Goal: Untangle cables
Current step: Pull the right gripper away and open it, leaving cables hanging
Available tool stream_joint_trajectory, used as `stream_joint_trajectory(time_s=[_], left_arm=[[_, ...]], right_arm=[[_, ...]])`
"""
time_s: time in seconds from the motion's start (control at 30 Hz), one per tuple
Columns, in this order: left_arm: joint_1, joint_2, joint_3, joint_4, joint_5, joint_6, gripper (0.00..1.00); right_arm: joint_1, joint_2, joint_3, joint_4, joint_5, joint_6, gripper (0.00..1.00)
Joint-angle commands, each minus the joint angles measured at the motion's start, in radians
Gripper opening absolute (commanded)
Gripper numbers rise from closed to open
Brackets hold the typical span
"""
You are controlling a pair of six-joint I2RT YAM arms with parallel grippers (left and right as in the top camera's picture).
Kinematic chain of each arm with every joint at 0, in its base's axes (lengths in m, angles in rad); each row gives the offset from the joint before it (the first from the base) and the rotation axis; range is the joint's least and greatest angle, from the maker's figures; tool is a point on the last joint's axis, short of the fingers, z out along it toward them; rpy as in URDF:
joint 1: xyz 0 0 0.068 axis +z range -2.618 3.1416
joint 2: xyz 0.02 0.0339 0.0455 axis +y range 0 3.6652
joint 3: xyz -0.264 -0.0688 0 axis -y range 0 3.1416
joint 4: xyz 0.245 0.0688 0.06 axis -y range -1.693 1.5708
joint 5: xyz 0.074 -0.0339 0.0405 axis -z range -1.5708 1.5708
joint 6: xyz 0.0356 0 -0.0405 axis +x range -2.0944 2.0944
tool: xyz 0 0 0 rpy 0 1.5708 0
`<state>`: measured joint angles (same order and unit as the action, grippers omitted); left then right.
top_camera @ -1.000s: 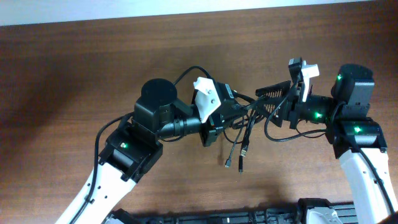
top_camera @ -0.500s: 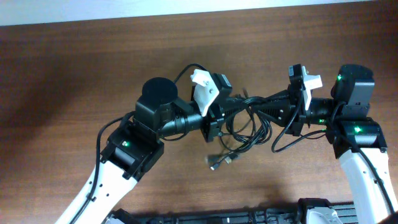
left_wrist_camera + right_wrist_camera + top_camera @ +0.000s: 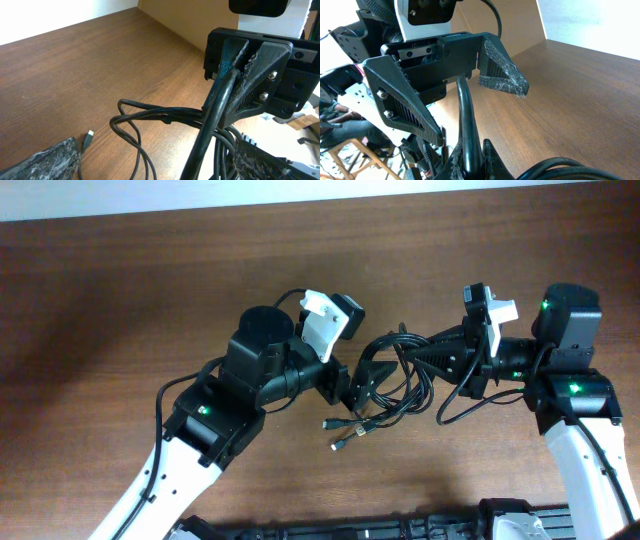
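My left gripper (image 3: 365, 376) has backed off leftward and opened wide since a moment ago, leaving the cables (image 3: 396, 395) drooping mid-table (image 3: 120, 300) from the right gripper (image 3: 413, 350), which stays clamped on one strand, I judge as an anchor.

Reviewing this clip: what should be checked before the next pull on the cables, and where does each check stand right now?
1. Right claw shut on cables: ok.
2. Left claw holding a strand: not ok, it is open with a strand passing through.
3. Plugs lying free on table: not ok, they dangle in the air.
4. Loops separated: not ok, they cross each other.
5. Which strand leads to which plug: cannot tell.
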<state>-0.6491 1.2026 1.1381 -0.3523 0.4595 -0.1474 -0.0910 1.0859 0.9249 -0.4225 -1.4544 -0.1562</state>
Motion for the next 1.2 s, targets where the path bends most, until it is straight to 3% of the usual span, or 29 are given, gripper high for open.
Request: stream_joint_trajectory(time_s=[0.0,0.07,0.13,0.37,0.5,0.57,0.63,0.7,0.77,0.93,1.17], left_arm=[[-0.002,0.002,0.012,-0.010,0.015,-0.013,0.99],[-0.003,0.003,0.012,-0.023,0.016,-0.013,1.00],[-0.003,0.006,0.012,-0.046,0.016,-0.013,0.92],[-0.003,0.023,0.012,-0.072,0.061,-0.013,0.91],[-0.003,0.023,0.012,-0.074,0.061,-0.013,0.72],[-0.003,0.023,0.012,-0.080,0.061,-0.013,0.70],[-0.003,0.023,0.012,-0.090,0.061,-0.013,0.53],[-0.003,0.023,0.012,-0.099,0.060,-0.013,0.23],[-0.002,0.022,0.012,-0.106,0.059,-0.012,0.00],[-0.002,0.022,0.012,-0.107,0.056,0.033,0.00],[0.008,0.014,0.012,-0.107,0.040,0.074,0.00]], right_arm=[[0.006,0.000,0.012,0.001,-0.035,0.016,0.04],[0.006,0.000,0.012,0.008,-0.035,0.034,0.04],[0.006,0.000,0.012,0.045,-0.035,0.092,0.04],[0.006,0.000,0.012,0.062,-0.035,0.122,0.04],[0.006,0.000,0.012,0.104,-0.035,0.184,0.04],[0.006,0.000,0.012,0.106,-0.035,0.185,0.04],[0.006,0.000,0.012,0.105,-0.035,0.185,0.04],[0.006,0.000,0.012,0.105,-0.035,0.185,0.04],[0.006,0.000,0.012,0.105,-0.035,0.184,0.04],[0.006,0.000,0.012,0.066,0.023,0.183,0.04],[0.006,0.000,0.012,-0.045,0.249,0.182,0.04]])
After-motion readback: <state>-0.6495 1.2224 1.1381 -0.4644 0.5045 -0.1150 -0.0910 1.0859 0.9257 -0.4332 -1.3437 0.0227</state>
